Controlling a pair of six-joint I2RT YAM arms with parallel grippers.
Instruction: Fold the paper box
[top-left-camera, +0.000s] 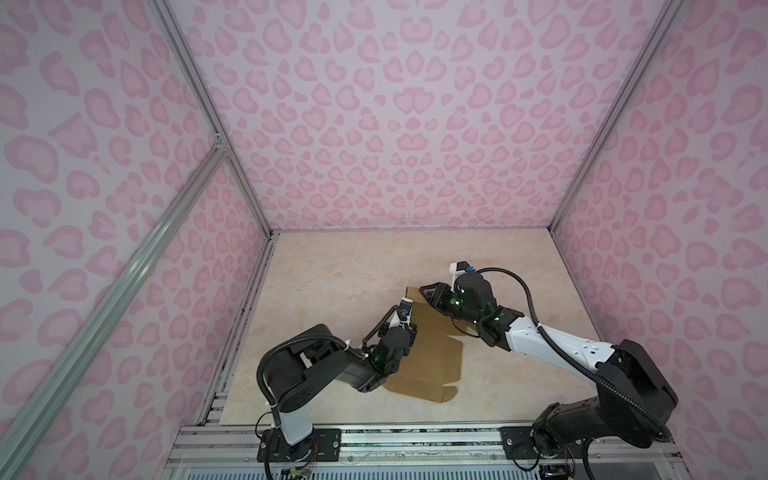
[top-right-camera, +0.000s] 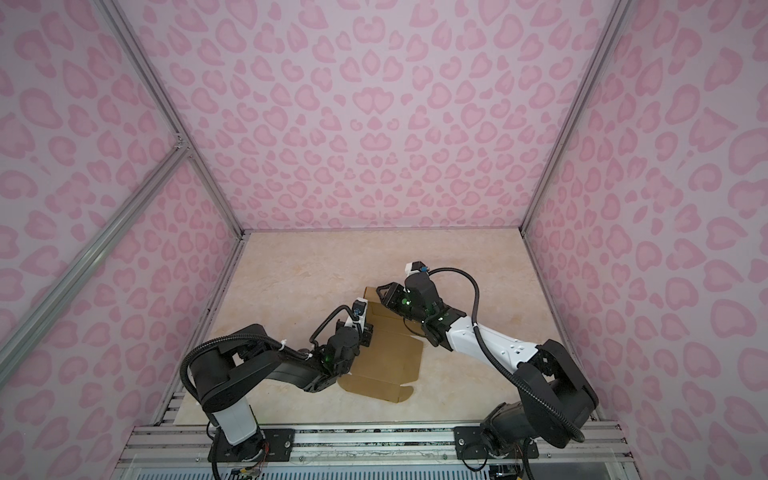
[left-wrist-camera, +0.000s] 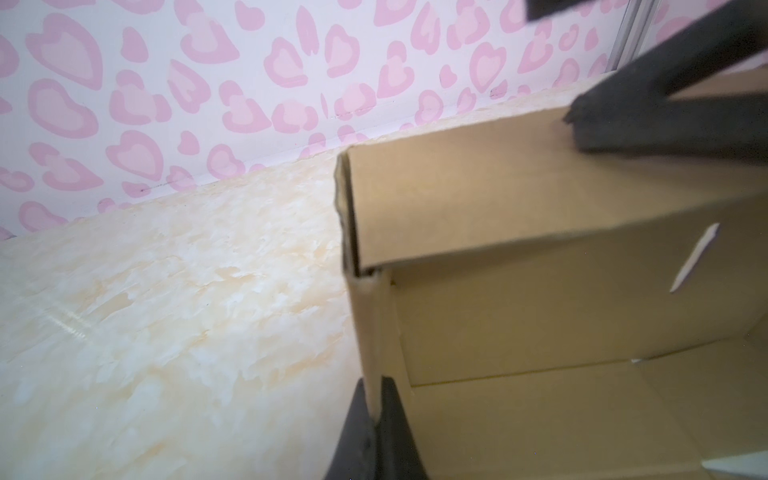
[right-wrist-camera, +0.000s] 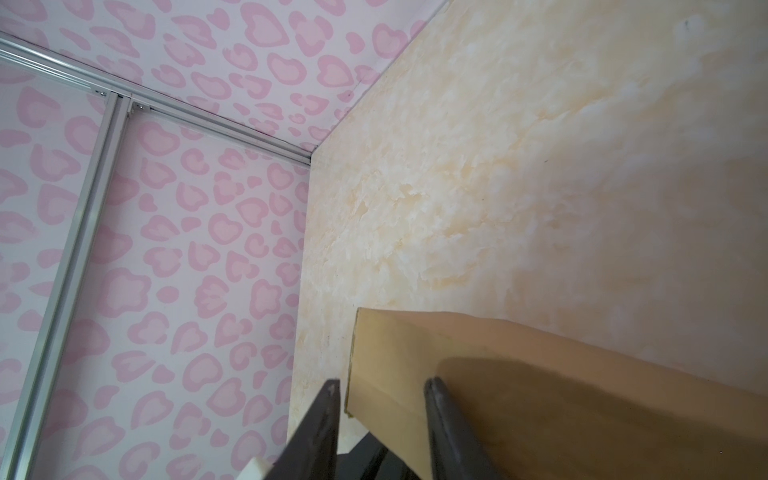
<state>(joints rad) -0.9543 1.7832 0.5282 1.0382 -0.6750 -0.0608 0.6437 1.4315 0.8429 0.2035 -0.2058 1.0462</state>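
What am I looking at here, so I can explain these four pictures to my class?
These are two robot arms, the left arm and the right arm, each ending in a two-fingered gripper. Two pictures look down from overhead. The other two come from a camera on each wrist. On the marbled table lies a paper box, brown cardboard only partly folded. The left gripper is shut on a raised side wall. The right gripper is open, with one finger against a folded-over flap.
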